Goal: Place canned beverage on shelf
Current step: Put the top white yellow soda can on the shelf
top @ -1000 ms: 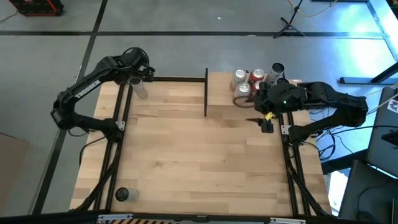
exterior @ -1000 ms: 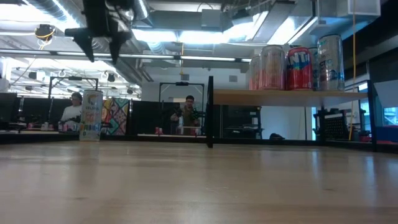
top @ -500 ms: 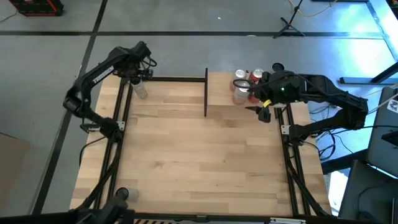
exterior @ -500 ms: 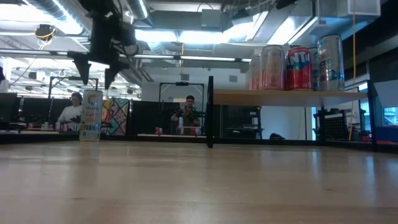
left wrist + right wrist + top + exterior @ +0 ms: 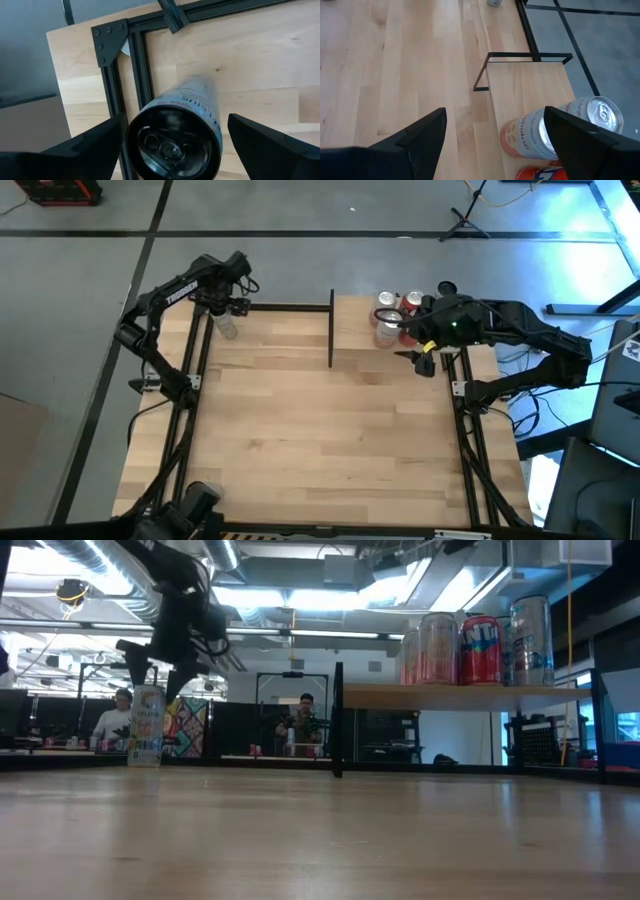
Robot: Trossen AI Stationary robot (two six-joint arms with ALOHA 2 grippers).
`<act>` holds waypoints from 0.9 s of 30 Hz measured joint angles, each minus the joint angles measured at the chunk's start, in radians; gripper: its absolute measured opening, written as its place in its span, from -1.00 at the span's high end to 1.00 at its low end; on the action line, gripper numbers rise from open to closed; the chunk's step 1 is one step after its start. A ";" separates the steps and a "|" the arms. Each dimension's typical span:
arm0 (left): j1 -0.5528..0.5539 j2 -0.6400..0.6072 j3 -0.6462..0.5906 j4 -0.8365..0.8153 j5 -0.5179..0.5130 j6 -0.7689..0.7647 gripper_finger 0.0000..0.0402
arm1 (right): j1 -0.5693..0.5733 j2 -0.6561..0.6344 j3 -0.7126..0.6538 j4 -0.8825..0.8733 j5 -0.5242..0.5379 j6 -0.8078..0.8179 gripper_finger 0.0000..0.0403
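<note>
1. High view showed the table point(image 5: 330, 440) bare across its middle, with things only toward the edges: a can point(image 5: 226, 326) at the far-left corner, another at the near-left corner and the shelf point(image 5: 358, 330) toward the far right.
2. The far-left can stood upright just inside the black frame rail, close to the table's corner bracket, as the left wrist view showed point(image 5: 175, 135); open wood lay on its inner side.
3. The shelf, raised on black posts point(image 5: 338, 720), carried at least four cans point(image 5: 478, 642) grouped at its right end; its left part was bare board.
4. The left tool point(image 5: 226, 306) hung directly above the can, pointing down, fingers point(image 5: 85, 145) spread wide on either side of the can top and not touching it. In the low view its tips point(image 5: 158, 668) sat just above the can rim.
5. The right tool point(image 5: 418, 358) hovered at the shelf's right end beside the cans, arm bent back toward the table's right edge, fingers point(image 5: 415, 137) spread wide and holding nothing.
6. The left arm bore white lettering, seemingly "TROSSEN". The red can point(image 5: 481, 648) on the shelf showed large white letters, only partly readable. Writing on the left can's label was too small to read.
</note>
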 joint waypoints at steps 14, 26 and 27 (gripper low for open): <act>0.004 0.005 0.001 0.001 0.094 0.094 -0.34 | 0.001 0.000 0.000 -0.002 0.018 0.000 -0.59; -0.065 -0.031 0.036 -0.048 0.177 0.163 -0.17 | 0.002 0.000 0.000 -0.003 0.038 -0.006 -0.59; -0.082 -0.034 0.052 -0.059 0.176 0.163 -0.17 | 0.002 0.000 0.000 -0.003 0.038 -0.006 -0.59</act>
